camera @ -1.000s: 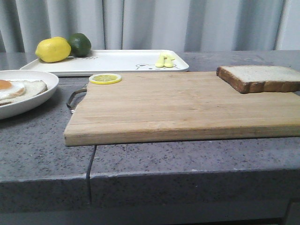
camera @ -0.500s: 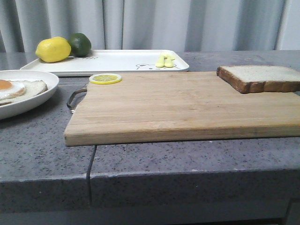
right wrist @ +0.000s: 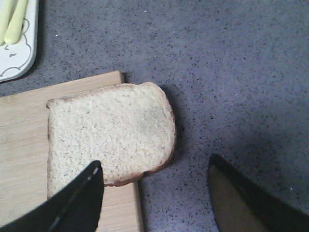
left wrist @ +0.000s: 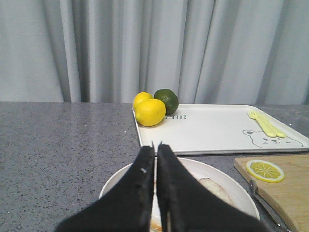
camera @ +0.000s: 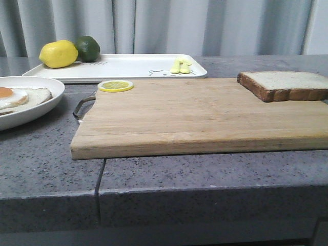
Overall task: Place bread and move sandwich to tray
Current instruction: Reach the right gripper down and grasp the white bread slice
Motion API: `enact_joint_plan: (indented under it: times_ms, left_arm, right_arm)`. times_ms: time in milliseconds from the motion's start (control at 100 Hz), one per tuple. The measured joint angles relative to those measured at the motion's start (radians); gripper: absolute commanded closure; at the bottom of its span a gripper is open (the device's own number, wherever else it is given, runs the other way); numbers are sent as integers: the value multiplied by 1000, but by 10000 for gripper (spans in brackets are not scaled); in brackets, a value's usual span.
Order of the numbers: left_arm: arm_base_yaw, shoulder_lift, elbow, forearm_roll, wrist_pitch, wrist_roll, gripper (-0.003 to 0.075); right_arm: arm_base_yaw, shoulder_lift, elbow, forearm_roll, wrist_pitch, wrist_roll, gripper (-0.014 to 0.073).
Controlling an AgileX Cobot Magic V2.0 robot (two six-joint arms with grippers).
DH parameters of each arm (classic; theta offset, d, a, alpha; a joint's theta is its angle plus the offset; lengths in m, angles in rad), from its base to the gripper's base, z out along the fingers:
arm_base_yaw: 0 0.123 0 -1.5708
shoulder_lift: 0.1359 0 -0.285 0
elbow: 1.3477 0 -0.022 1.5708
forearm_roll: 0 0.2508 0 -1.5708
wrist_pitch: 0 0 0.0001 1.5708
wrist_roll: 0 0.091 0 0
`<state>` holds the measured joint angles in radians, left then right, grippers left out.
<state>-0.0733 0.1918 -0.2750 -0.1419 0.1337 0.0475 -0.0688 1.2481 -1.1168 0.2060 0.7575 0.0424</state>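
The bread (camera: 284, 84) lies on the far right corner of the wooden cutting board (camera: 195, 115), overhanging its edge; it also shows in the right wrist view (right wrist: 108, 137). My right gripper (right wrist: 154, 169) is open and empty above the bread's overhanging edge. The sandwich (camera: 23, 97), an egg-topped slice on a round white plate (camera: 48, 87), sits at the left. My left gripper (left wrist: 155, 147) is shut and empty above that plate (left wrist: 227, 176). The white tray (camera: 133, 66) stands behind the board and shows in the left wrist view (left wrist: 217, 128).
On the tray's left end are a lemon (camera: 58, 54) and a green lime (camera: 88, 47); yellow forks (camera: 180, 65) lie on its right end. A lemon slice (camera: 115, 85) rests on the board's far left corner. A curtain hangs behind the grey counter.
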Motion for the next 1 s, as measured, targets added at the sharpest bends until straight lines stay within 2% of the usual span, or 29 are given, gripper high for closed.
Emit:
enact_joint_plan:
  times_ms: [230,440,810,1000]
  left_arm:
    - [0,0,0,0,0,0,740]
    - [0,0,0,0,0,0,740]
    - [0,0,0,0,-2,0,740]
    - [0,0,0,0,-10,0,740]
  right_arm:
    - [-112,195,-88,243,109,-192,120]
    - [-161,329,-98,445,128,-349,132]
    - [-172,453,-99,502,96,-402,131]
    - [-172,485,-99,575,96,-440,132]
